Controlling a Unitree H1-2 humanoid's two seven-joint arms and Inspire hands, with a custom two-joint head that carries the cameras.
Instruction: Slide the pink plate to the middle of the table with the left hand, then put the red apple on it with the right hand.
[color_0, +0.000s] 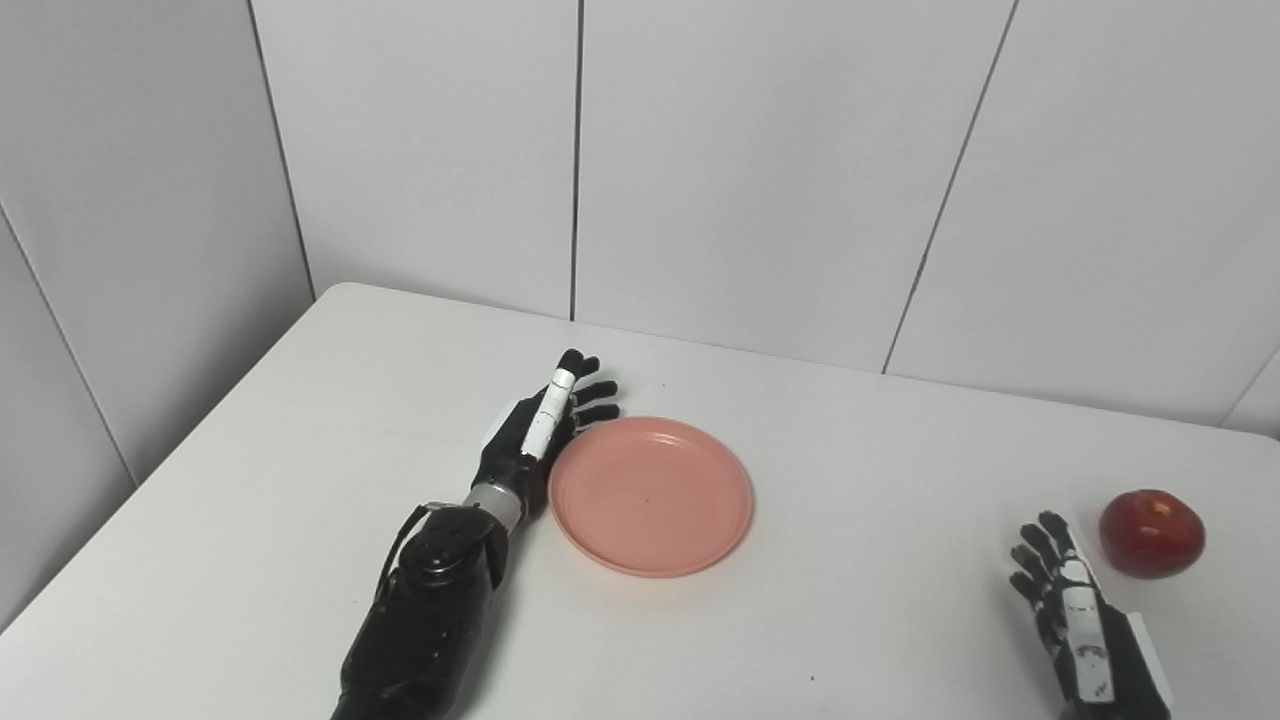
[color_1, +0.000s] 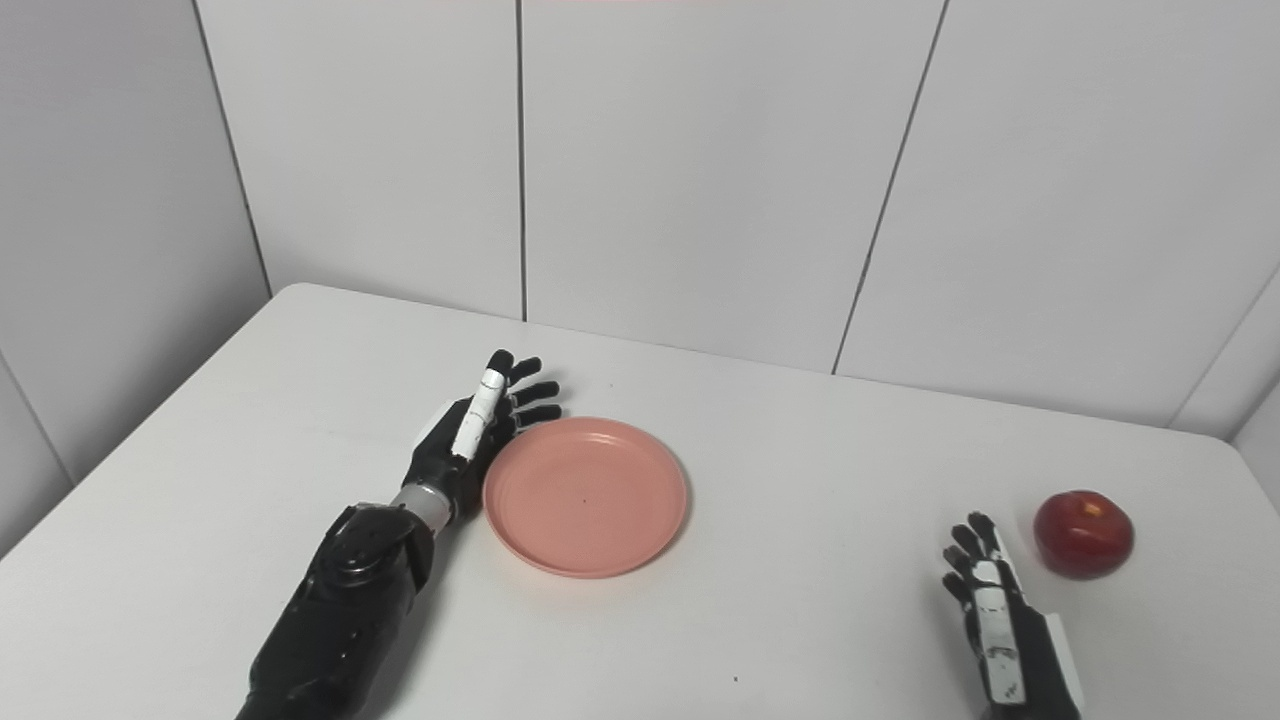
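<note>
White desk (color_0: 300, 480), left eye view: round pink plastic plate (color_0: 650, 495) near centre, left hand (color_0: 535, 430) flat against its 9 o'clock rim, fingers extended, empty. Right eye view: red apple (color_1: 1083, 533) lies at 1 o'clock from right hand (color_1: 995, 610), fingers spread, empty.

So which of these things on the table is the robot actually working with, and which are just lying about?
Part of the job:
- pink plate, empty
- red apple, near the table's right edge
- left robot hand, open, edge-on against the plate's left rim
- right robot hand, open, beside the apple, not touching it

Just there:
- white table
- nothing else lies on it
</note>
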